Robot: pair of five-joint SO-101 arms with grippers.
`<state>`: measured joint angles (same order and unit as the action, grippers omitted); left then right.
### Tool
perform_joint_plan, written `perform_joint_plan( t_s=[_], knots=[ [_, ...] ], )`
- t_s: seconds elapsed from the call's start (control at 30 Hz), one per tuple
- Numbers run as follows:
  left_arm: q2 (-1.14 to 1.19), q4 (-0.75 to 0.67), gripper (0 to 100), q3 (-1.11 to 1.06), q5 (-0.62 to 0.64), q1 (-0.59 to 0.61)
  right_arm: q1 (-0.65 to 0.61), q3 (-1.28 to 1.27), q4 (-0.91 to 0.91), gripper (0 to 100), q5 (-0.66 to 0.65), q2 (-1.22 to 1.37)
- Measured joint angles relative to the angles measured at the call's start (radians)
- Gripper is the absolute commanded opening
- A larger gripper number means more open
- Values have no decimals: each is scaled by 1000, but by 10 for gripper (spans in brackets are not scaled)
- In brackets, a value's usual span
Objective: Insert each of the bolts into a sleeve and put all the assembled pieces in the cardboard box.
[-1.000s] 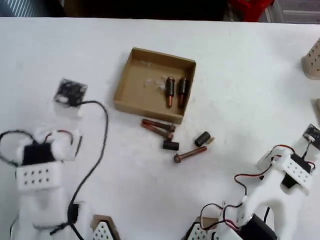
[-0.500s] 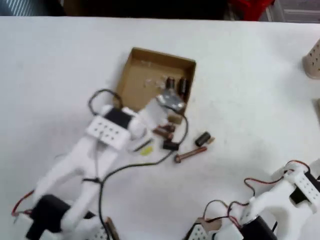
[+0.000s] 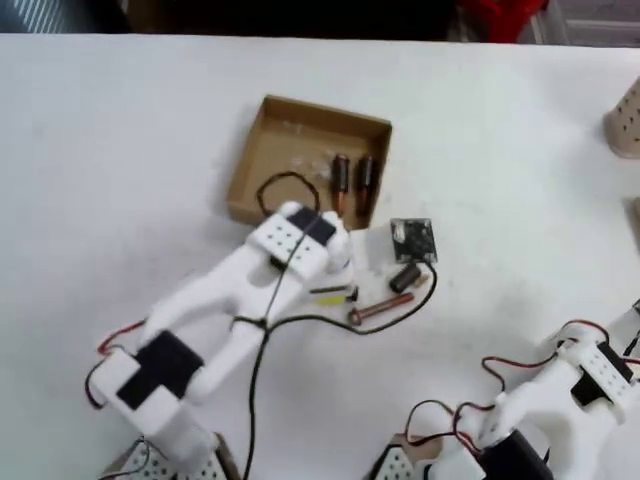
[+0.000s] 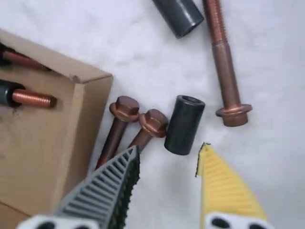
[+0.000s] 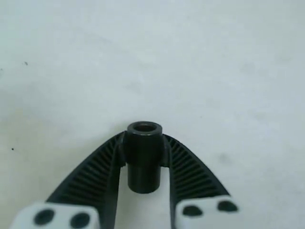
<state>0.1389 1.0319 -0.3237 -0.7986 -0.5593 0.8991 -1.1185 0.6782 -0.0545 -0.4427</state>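
Left hand (image 4: 169,149), jaws apart over the short black cylindrical sleeve (image 4: 185,125) on the white bench (image 3: 500,150) at the brown cardboard box's (image 3: 262,160) 6 o'clock, may snag the adjacent copper hex-head bolt (image 4: 152,123); right hand (image 5: 144,143) clamped on a second black sleeve (image 5: 144,164).

A cardboard box (image 3: 262,160) sits mid-table (image 3: 500,150), with two assembled pieces (image 3: 352,178) side by side in its right part. Before its front wall lie two bolts (image 4: 126,124), a sleeve (image 4: 184,125) just beside them, and the left gripper (image 4: 169,149) above. A third bolt (image 4: 226,71) and second sleeve (image 4: 178,16) lie further right. The right gripper (image 5: 144,138) clasps a third sleeve (image 5: 144,162) over the table.
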Motion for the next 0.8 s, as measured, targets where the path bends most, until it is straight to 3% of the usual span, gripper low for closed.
perform_joint_plan(
  t_s=[0.33,0.8],
  knots=[
    [144,-2,217,78,-91,44,-6,0,0,17,-3,0],
    [158,-2,217,138,-178,101,-6,0,0,17,-3,0]
  ],
)
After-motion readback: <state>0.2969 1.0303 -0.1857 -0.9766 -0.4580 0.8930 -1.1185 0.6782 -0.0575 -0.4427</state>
